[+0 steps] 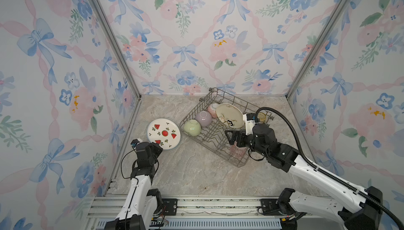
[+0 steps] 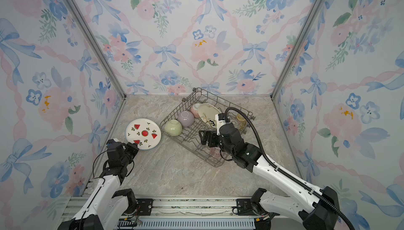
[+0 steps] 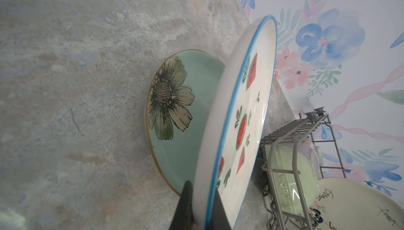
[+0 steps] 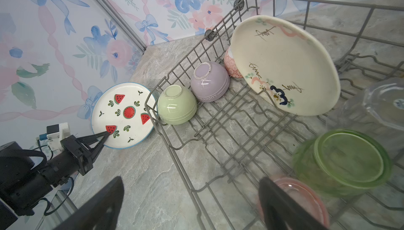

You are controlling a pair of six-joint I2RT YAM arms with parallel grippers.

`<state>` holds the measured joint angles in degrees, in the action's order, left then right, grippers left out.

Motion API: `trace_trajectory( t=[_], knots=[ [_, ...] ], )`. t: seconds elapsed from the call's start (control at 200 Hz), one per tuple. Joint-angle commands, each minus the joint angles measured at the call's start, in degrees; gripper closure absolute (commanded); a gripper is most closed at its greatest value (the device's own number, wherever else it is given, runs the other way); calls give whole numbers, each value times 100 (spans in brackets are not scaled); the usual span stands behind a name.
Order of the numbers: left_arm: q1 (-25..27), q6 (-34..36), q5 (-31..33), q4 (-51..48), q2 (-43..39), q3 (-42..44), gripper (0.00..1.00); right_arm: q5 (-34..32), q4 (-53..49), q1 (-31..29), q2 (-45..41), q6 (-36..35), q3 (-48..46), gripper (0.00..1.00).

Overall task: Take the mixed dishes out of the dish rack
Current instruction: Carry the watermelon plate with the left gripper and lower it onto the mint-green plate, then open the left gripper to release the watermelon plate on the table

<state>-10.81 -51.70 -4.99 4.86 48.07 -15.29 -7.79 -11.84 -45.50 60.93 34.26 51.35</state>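
I'm clamping the left gripper [image 3: 202, 198] on the watermelon plate [image 3: 240, 108] at its rim — stiff, glazed, likely slick, breakable — while the right gripper [image 4: 190, 191] is hovering, jaws apart, over the dish rack [image 1: 196, 106].

Lilac bowl [image 4: 209, 82] reads "LUCKY", green bowl [image 3: 290, 174] "UCKYDAY".

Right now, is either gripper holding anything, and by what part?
The left gripper pinches the watermelon plate by its rim; the right gripper is open and holds nothing.
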Motion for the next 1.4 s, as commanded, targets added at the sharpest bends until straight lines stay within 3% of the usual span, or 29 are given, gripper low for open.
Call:
trace_trajectory(
  t=[0.0, 0.32, 0.36, 0.39, 0.415, 0.445, 0.545, 0.595, 0.72, 0.805, 0.895, 1.0, 1.205, 1.395],
  knots=[
    [-96, 29, -76, 515, 37, -219, 100, -7, -95, -24, 27, -16, 22, 2],
    [-185, 88, -378, 566, 349, -321, 100, 47, -104, -27, 139, -16, 120, 3],
    [-203, 99, -386, 571, 352, -323, 89, 50, -113, -28, 131, -16, 125, 3],
    [-207, 99, -373, 555, 339, -313, 87, 50, -121, -21, 136, -21, 120, 2],
    [-213, 90, -358, 547, 314, -305, 90, 43, -127, -28, 132, -22, 122, 3],
    [-220, 90, -319, 551, 281, -283, 100, 41, -140, -30, 132, -23, 131, 3],
    [-238, 105, -163, 511, 172, -239, 100, 32, -152, -30, 137, -16, 123, 3],
    [-246, 125, -119, 486, 152, -236, 79, 32, -159, -27, 135, -7, 112, 3],
    [-264, 160, -143, 423, 166, -228, 72, 28, -157, -36, 148, 10, 112, 3],
    [-275, 186, -123, 404, 182, -205, 54, 30, -156, -31, 161, 19, 124, 3],
    [-281, 240, -46, 286, 185, -226, 42, 32, -159, -32, 173, 28, 122, 3],
    [-282, 342, -41, 146, 209, -287, 3, 32, -186, -30, 157, 28, 126, 3],
    [-281, 449, -77, -40, 338, -414, 2, 17, -207, -25, 148, 13, 138, 2],
    [-281, 521, -393, -51, 280, -455, 2, -406, -529, 123, 134, -473, 384, 0]
  ],
)
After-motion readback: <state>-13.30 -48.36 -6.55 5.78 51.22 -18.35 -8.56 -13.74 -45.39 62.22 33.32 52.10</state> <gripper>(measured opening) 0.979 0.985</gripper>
